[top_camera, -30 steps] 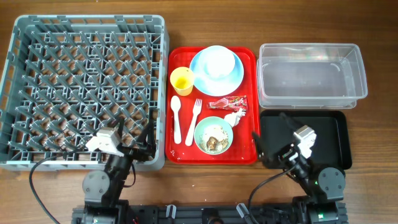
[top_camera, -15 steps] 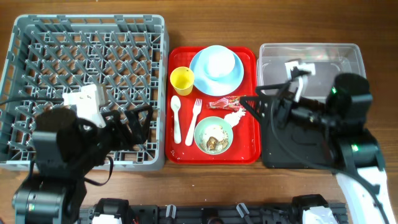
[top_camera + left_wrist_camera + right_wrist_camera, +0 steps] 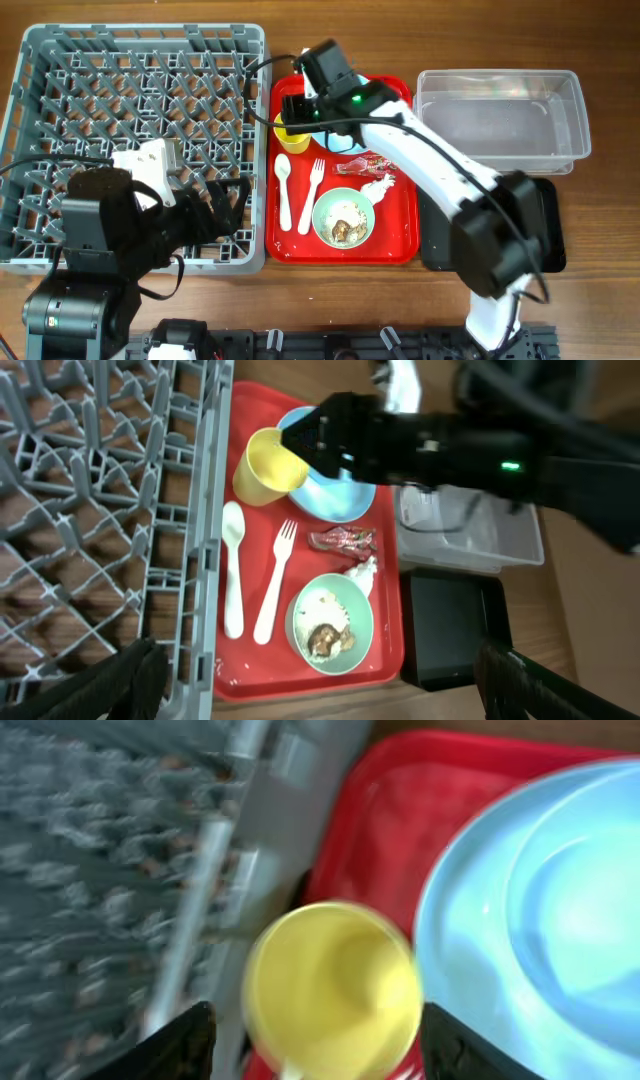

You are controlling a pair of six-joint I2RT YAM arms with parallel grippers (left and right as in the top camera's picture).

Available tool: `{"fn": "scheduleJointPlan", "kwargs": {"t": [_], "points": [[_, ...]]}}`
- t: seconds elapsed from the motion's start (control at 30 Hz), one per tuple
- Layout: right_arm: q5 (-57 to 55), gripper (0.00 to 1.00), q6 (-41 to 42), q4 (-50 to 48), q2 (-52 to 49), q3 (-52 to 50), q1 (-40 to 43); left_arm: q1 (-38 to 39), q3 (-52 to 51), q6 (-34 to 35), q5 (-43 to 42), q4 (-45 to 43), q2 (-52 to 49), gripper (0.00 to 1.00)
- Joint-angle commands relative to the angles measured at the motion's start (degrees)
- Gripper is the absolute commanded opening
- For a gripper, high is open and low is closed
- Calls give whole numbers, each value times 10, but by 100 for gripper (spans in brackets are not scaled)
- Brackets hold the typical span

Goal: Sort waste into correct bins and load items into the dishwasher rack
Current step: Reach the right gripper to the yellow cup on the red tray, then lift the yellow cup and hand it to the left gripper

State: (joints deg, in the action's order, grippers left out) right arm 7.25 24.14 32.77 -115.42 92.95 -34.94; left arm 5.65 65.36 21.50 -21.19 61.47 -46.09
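Dishwasher rack (image 3: 140, 33), unloaded, left on bench (image 3: 600, 300); red serving tray (image 3: 395, 235) beside it; right claw (image 3: 296, 108), newly swung across, jaws narrowing astride yellow cup (image 3: 330, 990) at tray's far-left corner, contact unclear through blur; left claw (image 3: 228, 205) wide, empty, by rack's near edge; cup-loading evidently started.

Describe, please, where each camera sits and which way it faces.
Overhead: fixed above the table, looking straight down on the dishwasher rack, red serving tray and clear tub; left arm and right arm show.
Left wrist: above the rack's edge, looking down across the tray; own jaws in the bottom corners, right arm across the top.
Right wrist: close above the yellow cup, beside the blue plate; own jaws in the bottom corners.
Shared: both wrist views show the cup and the plate.
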Motion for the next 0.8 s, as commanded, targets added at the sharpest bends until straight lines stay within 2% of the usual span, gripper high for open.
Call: {"fn": "scheduleJointPlan", "kwargs": {"t": [0.0,0.03,0.1,0.3,0.33,0.37,0.4,0.53,0.67,0.77], "points": [[-44,64,46,-23,-46,11,7,2,8,-12,-11,6,3,100],[-47,53,55,-19,-64,11,10,2,8,-12,-11,5,3,100],[-51,43,65,-4,-71,11,18,2,8,-12,-11,5,3,100],[-20,41,58,25,-62,11,24,2,7,-14,-10,5,3,100],[-12,39,57,28,-60,11,24,2,7,-14,-10,5,3,100],[-6,20,56,29,-59,11,24,2,7,-16,-10,5,3,100],[6,6,56,29,-56,11,24,2,7,-16,-10,5,3,100],[57,4,56,64,-4,11,25,2,7,-16,-11,5,3,100],[129,4,53,175,108,11,42,2,7,-12,-11,3,3,100],[143,4,13,259,229,11,57,2,8,50,-34,-34,3,100]]}}
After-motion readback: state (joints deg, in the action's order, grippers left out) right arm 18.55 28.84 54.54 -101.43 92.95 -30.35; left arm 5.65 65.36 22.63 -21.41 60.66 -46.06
